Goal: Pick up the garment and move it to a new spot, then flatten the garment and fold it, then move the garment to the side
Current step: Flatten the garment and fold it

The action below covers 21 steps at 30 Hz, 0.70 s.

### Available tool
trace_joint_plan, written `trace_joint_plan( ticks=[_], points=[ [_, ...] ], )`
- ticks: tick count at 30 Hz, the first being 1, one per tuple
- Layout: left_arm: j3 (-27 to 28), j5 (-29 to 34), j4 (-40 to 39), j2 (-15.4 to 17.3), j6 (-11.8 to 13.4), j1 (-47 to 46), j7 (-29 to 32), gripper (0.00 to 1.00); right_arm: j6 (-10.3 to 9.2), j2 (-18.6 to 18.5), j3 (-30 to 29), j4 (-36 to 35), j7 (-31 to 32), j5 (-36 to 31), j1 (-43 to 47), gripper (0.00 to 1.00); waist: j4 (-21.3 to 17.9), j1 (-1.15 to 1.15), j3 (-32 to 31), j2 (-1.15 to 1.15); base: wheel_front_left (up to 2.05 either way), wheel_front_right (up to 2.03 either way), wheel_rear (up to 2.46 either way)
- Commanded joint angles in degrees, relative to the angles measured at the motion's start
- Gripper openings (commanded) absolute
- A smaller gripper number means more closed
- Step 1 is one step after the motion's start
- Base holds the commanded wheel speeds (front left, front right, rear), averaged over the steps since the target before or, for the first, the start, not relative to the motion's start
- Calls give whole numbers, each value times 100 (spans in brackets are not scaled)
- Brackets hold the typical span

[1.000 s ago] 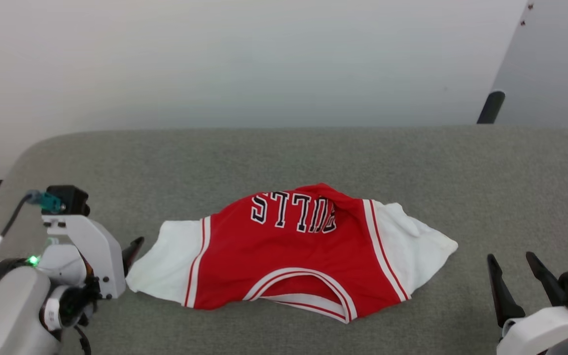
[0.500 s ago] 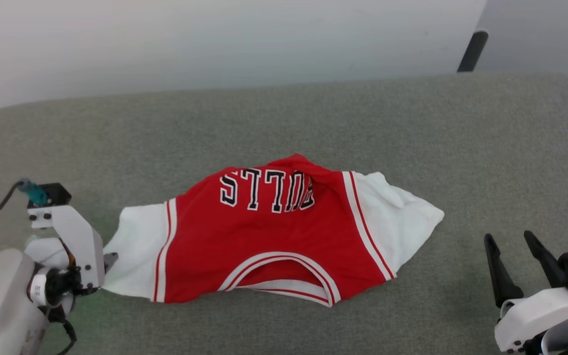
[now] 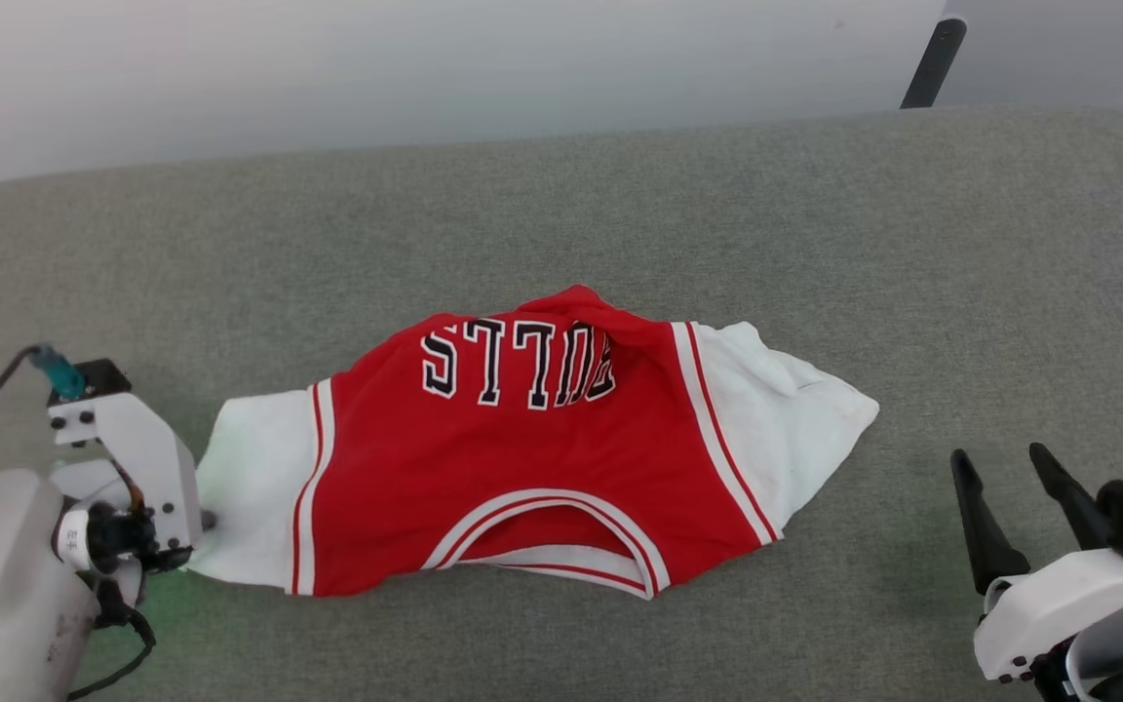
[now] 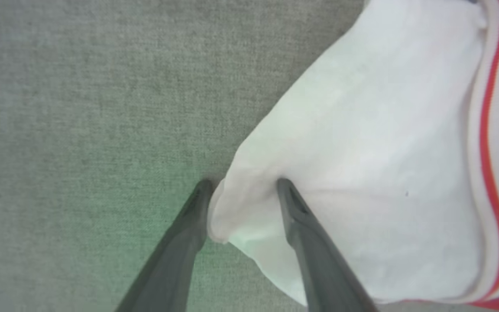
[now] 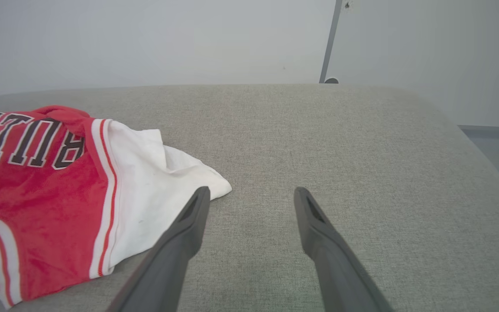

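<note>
The garment (image 3: 522,458), a red jersey with white sleeves and upside-down black lettering, lies crumpled on the grey table, collar toward me. My left gripper (image 3: 203,522) is at the near corner of its left sleeve. In the left wrist view the left gripper (image 4: 241,187) straddles that white sleeve corner (image 4: 362,151), cloth bunched between the two fingers, which stand apart. My right gripper (image 3: 1005,463) hovers open at the lower right, clear of the other sleeve. In the right wrist view the right gripper (image 5: 249,193) holds nothing, and the garment (image 5: 37,173) lies to its left.
The grey padded table (image 3: 620,214) runs wide behind and to the right of the jersey. A pale wall stands beyond its far edge, with a dark pole (image 3: 922,63) at the back right. The table's rounded right edge (image 5: 470,130) drops to the floor.
The head camera has tilted down, shifting the whole picture. My left gripper has come down onto the left sleeve's corner and its fingers now straddle the cloth. The right gripper has come down a little.
</note>
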Motion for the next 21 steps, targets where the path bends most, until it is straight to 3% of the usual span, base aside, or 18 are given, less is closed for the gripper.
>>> trace_joint_plan(
  ticks=[1, 8, 13, 21],
  points=[
    [-43, -69, 181, -96, 34, 167, 110, 0, -6, -37, 45, 18, 57, 82, -86, 100, 16, 0, -7, 0, 0, 0, 0],
    [-5, -111, 307, -118, -56, 73, -1, 0, -6, -349, 344, -57, 739, 612, -253, 100, 93, 0, -58, 0, 0, 0, 0],
    [-36, -76, 336, -171, -112, -5, -121, 0, -6, -800, 522, 28, 1553, 927, -553, 100, 211, 0, -19, 0, 0, 0, 0],
    [-138, 16, 318, -412, -260, -277, -351, 0, -6, -1247, 595, 511, 2497, 1271, -1271, 100, 507, 0, 276, 0, 0, 0, 0]
  ],
)
